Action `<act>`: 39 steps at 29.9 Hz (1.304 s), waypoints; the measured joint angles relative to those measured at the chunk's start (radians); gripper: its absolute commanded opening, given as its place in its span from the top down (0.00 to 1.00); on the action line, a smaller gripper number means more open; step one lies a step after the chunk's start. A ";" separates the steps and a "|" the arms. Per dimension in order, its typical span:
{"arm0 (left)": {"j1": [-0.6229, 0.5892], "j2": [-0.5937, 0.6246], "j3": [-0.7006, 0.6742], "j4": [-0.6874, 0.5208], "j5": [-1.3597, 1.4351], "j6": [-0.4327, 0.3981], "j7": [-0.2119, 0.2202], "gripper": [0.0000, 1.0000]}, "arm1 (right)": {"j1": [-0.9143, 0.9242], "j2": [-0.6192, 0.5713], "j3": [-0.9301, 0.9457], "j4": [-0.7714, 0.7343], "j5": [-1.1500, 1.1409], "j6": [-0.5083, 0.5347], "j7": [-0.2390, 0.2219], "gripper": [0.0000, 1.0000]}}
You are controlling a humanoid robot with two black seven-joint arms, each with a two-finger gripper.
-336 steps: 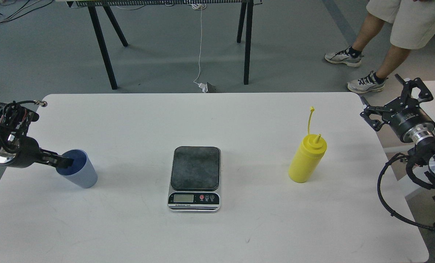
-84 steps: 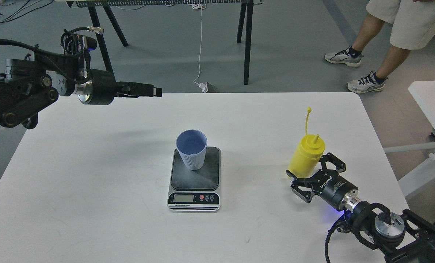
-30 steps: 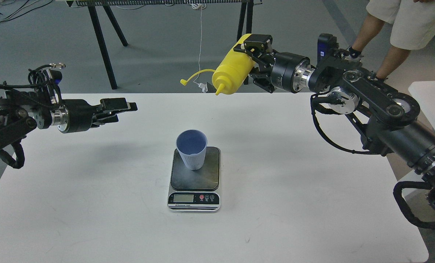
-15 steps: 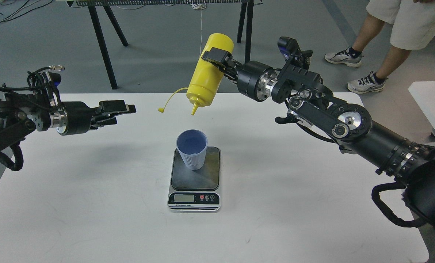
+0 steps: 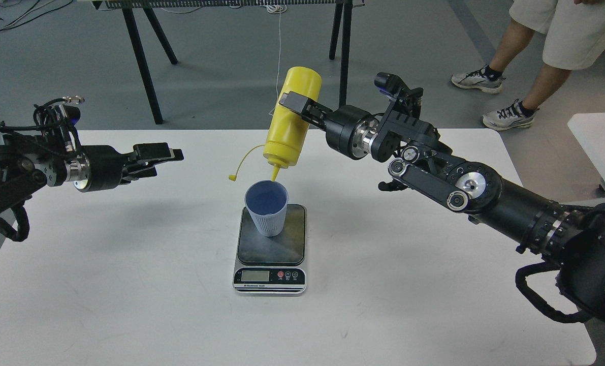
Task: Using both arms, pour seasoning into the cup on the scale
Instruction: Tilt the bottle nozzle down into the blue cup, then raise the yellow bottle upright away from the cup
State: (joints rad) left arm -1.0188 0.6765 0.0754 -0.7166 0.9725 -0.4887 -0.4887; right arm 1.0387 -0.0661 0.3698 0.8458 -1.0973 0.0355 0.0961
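One right hand clamps the inverted yellow plastic squeeze bottle, nozzle over the small light-blue plastic cup; left hand narrowly parted, empty.

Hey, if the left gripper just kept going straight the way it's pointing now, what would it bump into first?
Hard to say: the left gripper points right in the image, but depth is unclear, so it might meet the seasoning bottle or its dangling cap strap, or pass clear of them.
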 measured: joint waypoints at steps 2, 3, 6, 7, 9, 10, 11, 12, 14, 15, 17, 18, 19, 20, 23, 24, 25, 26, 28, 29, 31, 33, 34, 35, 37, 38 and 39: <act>0.000 0.000 0.000 0.001 0.000 0.000 0.000 0.01 | 0.000 0.009 -0.003 -0.014 -0.024 -0.012 0.008 0.95; 0.001 -0.001 0.000 0.001 0.000 0.000 0.000 0.01 | 0.000 0.014 -0.004 -0.018 -0.033 -0.016 0.011 0.95; 0.006 -0.001 0.000 0.002 0.000 0.000 0.000 0.01 | 0.001 0.027 -0.005 -0.023 -0.045 -0.022 0.015 0.95; 0.007 -0.001 0.000 0.002 0.000 0.000 0.000 0.01 | 0.001 0.030 -0.005 -0.024 -0.046 -0.024 0.015 0.95; 0.008 -0.001 0.000 0.002 0.000 0.000 0.000 0.01 | 0.001 0.037 -0.006 -0.028 -0.048 -0.029 0.016 0.95; 0.009 -0.001 0.000 0.002 0.000 0.000 0.000 0.01 | 0.001 0.039 -0.007 -0.032 -0.050 -0.031 0.017 0.95; 0.009 0.000 0.000 0.002 0.000 0.000 0.000 0.01 | 0.001 0.040 -0.007 -0.036 -0.051 -0.033 0.017 0.95; 0.009 0.000 0.000 0.002 0.000 0.000 0.000 0.01 | 0.001 0.041 -0.007 -0.039 -0.051 -0.035 0.017 0.95; 0.009 0.000 0.000 0.002 0.000 0.000 0.000 0.01 | 0.001 0.041 -0.010 -0.042 -0.053 -0.035 0.017 0.95; 0.009 0.000 0.000 0.002 0.000 0.000 0.000 0.01 | 0.001 0.041 -0.014 -0.043 -0.053 -0.036 0.017 0.95; 0.009 0.000 0.000 0.002 0.001 0.000 0.000 0.01 | 0.001 0.042 -0.025 -0.044 -0.053 -0.037 0.017 0.95; 0.009 0.000 0.000 0.002 0.001 0.000 0.000 0.01 | 0.001 0.042 -0.028 -0.044 -0.053 -0.039 0.017 0.95; 0.009 0.000 0.000 0.002 0.002 0.000 0.000 0.01 | 0.001 0.042 -0.031 -0.044 -0.053 -0.041 0.017 0.95; 0.009 0.000 0.000 0.002 0.002 0.000 0.000 0.01 | 0.001 0.042 -0.033 -0.044 -0.053 -0.043 0.017 0.95; 0.009 0.000 0.000 0.002 0.002 0.000 0.000 0.01 | 0.000 0.042 -0.035 -0.048 -0.053 -0.044 0.017 0.95; 0.009 -0.001 0.000 0.002 0.002 0.000 0.000 0.01 | -0.001 0.042 -0.035 -0.051 -0.053 -0.045 0.017 0.95; 0.009 -0.001 0.000 0.002 0.002 0.000 0.000 0.01 | -0.001 0.042 -0.035 -0.054 -0.053 -0.045 0.017 0.94; 0.009 -0.001 0.000 0.002 0.002 0.000 0.000 0.01 | -0.001 0.042 -0.035 -0.055 -0.053 -0.045 0.017 0.94; 0.009 -0.001 0.000 0.002 0.002 0.000 0.000 0.01 | -0.002 0.042 -0.035 -0.058 -0.053 -0.045 0.017 0.94; 0.009 -0.001 0.000 0.002 0.002 0.000 0.000 0.01 | -0.002 0.042 -0.035 -0.058 -0.053 -0.045 0.017 0.94; 0.009 -0.001 0.000 0.002 0.002 0.000 0.000 0.01 | -0.001 0.042 -0.029 -0.059 -0.049 -0.047 0.017 0.94; 0.009 -0.002 0.000 0.002 0.002 0.000 0.000 0.01 | -0.001 0.043 -0.011 -0.059 -0.040 -0.050 0.017 0.94; 0.009 -0.002 0.001 0.002 0.002 0.000 0.000 0.01 | 0.000 0.044 0.005 -0.059 -0.034 -0.050 0.016 0.94; 0.009 -0.003 0.001 0.002 0.003 0.000 0.000 0.01 | 0.000 0.045 0.023 -0.059 -0.025 -0.050 0.014 0.94; 0.009 -0.004 0.001 0.002 0.004 0.000 0.000 0.01 | -0.001 0.047 0.067 -0.059 0.009 -0.048 0.010 0.94; 0.009 -0.005 0.001 0.002 0.004 0.000 0.000 0.01 | -0.001 0.048 0.088 -0.059 0.036 -0.045 0.007 0.94; 0.009 -0.006 0.002 0.002 0.004 0.000 0.000 0.01 | -0.002 0.049 0.105 -0.059 0.069 -0.041 0.004 0.94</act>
State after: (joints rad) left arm -1.0093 0.6700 0.0770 -0.7148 0.9769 -0.4887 -0.4887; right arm 1.0371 -0.0175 0.4753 0.7869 -1.0280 -0.0057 0.0998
